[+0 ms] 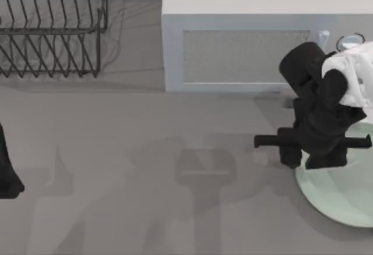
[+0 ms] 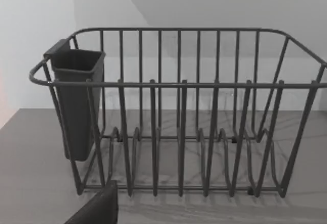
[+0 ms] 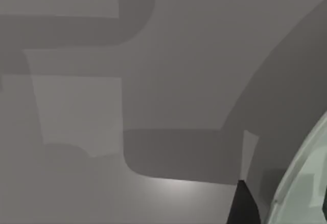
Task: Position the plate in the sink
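The pale mint-green plate lies flat on the grey table at the right edge of the top view, partly cut off by the frame. My right gripper hangs over the plate's left rim, open. In the right wrist view one dark fingertip sits outside the plate and the other shows at the frame edge over it, so the rim runs between them. My left gripper is parked at the table's far left edge. The sink is out of view.
A grey-white microwave stands at the back, just behind my right arm. A black wire dish rack with a dark cutlery cup fills the back left corner. Bare grey tabletop stretches between the arms.
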